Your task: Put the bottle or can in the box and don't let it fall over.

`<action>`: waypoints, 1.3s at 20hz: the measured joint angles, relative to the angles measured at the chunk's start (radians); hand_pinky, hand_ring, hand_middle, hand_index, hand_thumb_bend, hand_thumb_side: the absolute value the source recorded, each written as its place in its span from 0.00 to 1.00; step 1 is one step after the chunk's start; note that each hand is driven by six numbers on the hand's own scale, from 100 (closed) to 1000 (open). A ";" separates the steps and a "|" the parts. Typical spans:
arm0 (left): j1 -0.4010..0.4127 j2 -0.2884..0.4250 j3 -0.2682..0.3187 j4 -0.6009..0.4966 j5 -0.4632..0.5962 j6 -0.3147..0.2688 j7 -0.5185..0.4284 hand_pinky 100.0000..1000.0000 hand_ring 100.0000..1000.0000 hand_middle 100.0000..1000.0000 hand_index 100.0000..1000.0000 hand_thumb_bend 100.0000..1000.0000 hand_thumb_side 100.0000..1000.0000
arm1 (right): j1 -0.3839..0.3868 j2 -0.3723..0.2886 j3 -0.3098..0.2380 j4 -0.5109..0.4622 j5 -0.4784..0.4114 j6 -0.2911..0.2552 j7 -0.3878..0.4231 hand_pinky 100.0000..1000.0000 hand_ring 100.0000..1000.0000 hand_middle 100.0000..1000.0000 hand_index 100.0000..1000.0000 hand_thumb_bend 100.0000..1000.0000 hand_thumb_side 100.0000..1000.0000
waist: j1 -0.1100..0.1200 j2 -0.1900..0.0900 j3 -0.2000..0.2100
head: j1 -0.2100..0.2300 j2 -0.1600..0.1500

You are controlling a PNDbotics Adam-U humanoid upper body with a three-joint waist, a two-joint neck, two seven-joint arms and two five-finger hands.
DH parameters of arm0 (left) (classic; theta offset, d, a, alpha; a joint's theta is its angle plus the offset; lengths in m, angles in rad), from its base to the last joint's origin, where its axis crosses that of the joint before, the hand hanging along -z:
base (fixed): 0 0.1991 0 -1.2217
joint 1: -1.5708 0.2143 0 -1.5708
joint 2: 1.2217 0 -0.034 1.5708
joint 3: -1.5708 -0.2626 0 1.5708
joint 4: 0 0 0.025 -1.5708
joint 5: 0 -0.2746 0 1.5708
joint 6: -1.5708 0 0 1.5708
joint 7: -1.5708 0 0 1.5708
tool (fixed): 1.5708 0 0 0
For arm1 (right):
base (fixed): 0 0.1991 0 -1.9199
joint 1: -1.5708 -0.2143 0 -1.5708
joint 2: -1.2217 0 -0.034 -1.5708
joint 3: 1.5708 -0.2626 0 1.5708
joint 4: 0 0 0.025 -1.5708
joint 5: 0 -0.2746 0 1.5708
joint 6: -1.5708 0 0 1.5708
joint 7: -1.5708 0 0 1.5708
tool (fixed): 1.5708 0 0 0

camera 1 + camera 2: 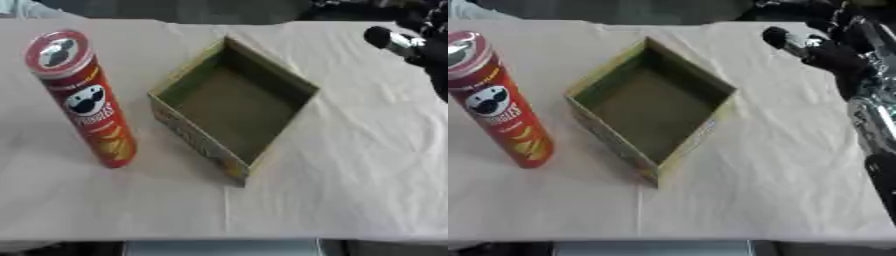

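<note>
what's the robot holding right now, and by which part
Nothing is held. The Pringles can stands untouched left of the open box; the right hand hangs apart at upper right.

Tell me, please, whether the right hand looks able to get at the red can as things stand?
Probably, but awkwardly: the open box lies between the right hand and the upright red can.

It is looking like a lab or test setup: a cream cloth (367, 165) is covering the desk (219, 247), carrying only a can (83, 97) and an open box (232, 107), with a dark floor lying beyond the far edge.
</note>
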 measured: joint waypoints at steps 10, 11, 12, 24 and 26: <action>-0.032 -0.001 -0.044 0.038 -0.018 0.014 -0.039 0.87 1.00 0.99 0.94 0.64 0.34 | 0.000 0.000 0.001 0.000 0.000 0.003 0.004 0.97 0.94 0.94 1.00 0.79 0.12 | -0.001 0.000 -0.001 | 0.004 0.000; -0.039 -0.001 -0.048 0.039 -0.021 0.017 -0.034 0.86 1.00 0.99 0.93 0.65 0.34 | 0.000 0.000 0.001 0.000 0.000 0.003 0.005 0.97 0.94 0.94 1.00 0.79 0.12 | -0.001 0.000 -0.001 | 0.004 0.000; -0.046 -0.001 -0.051 0.041 -0.025 0.021 -0.028 0.86 1.00 0.99 0.93 0.64 0.34 | 0.000 0.000 0.001 0.000 0.000 0.004 0.005 0.97 0.94 0.94 1.00 0.79 0.12 | -0.001 0.000 -0.001 | 0.004 0.000; -0.131 -0.038 -0.102 0.051 -0.082 0.054 -0.006 0.86 1.00 0.99 0.94 0.63 0.34 | -0.005 0.001 0.006 0.001 0.000 0.006 0.007 0.97 0.94 0.95 1.00 0.80 0.13 | -0.001 -0.001 -0.001 | 0.008 0.000; -0.141 -0.044 -0.110 0.055 -0.090 0.058 -0.011 0.86 1.00 0.99 0.94 0.63 0.34 | -0.005 0.001 0.006 0.001 0.000 0.007 0.008 0.97 0.94 0.95 1.00 0.80 0.14 | 0.000 -0.001 -0.001 | 0.008 0.000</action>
